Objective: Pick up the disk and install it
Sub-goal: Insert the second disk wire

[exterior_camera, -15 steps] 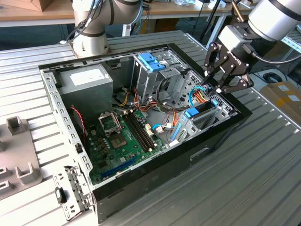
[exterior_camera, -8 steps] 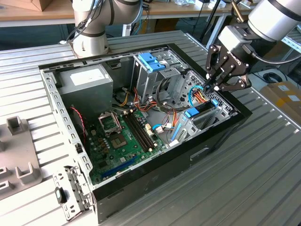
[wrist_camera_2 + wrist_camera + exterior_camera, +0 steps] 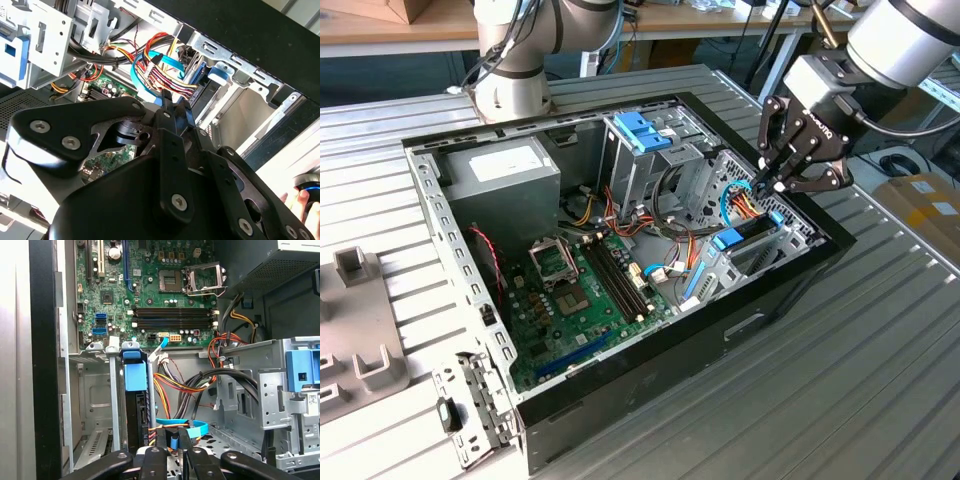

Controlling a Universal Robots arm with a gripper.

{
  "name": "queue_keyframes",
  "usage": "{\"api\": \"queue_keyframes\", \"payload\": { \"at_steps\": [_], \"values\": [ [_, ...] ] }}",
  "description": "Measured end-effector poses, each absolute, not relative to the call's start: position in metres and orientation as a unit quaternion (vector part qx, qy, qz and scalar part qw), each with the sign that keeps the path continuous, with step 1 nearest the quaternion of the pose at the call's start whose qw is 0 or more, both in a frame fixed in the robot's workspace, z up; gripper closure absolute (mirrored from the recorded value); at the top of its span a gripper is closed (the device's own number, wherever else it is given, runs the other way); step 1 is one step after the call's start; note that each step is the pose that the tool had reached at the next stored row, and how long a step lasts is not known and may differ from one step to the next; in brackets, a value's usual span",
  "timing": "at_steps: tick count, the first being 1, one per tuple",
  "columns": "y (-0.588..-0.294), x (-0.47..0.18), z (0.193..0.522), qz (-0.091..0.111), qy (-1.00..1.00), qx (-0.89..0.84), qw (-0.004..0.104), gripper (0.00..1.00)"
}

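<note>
Blue-framed, the disk (image 3: 748, 235) stands on edge in its bay at the case's (image 3: 620, 400) 3 o'clock corner in the exterior view. My gripper (image 3: 770, 185) hovers over it, fingertips pinched together, holding a blue cable. I judge it stiff, heavy, shock-sensitive; grip the frame edges.

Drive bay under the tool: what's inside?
A disk stands on edge in the bay, its blue frame on top, with cables beside it. The tool hangs just above. The disk's lower part is hidden.
</note>
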State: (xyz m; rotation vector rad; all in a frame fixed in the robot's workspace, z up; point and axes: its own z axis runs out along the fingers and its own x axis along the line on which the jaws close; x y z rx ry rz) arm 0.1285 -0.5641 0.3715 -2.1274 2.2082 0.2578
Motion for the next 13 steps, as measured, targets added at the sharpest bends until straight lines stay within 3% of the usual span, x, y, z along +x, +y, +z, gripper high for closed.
{"api": "queue_keyframes", "payload": {
  "at_steps": [13],
  "values": [
    [-0.5718, 0.1252, 0.3708, 0.084, 0.717, -0.691, 0.032, 0.79]
  ]
}}
